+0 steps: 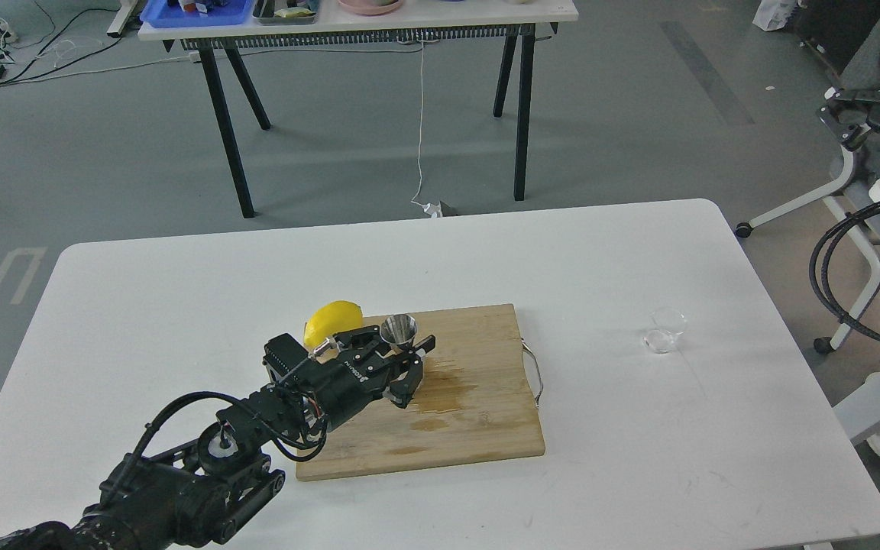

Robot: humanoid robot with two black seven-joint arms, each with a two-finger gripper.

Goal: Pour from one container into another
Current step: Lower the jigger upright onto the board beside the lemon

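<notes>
My left gripper (403, 360) reaches over the left part of the wooden cutting board (478, 428) and is shut on the steel jigger (399, 331). The black fingers grip it below its upper cone. The jigger's open mouth faces up and slightly toward me, and its lower cone is hidden by the fingers. The small clear glass cup (664, 329) stands alone on the white table (180, 305), far to the right of the board and well away from the gripper. My right gripper hangs beyond the table's right side.
A yellow lemon (331, 320) lies at the board's back left corner, just behind my gripper. A wet stain (446, 388) darkens the board's middle. A wire handle (535, 373) sticks out of the board's right edge. Black cables (829, 283) hang beyond the table's right side.
</notes>
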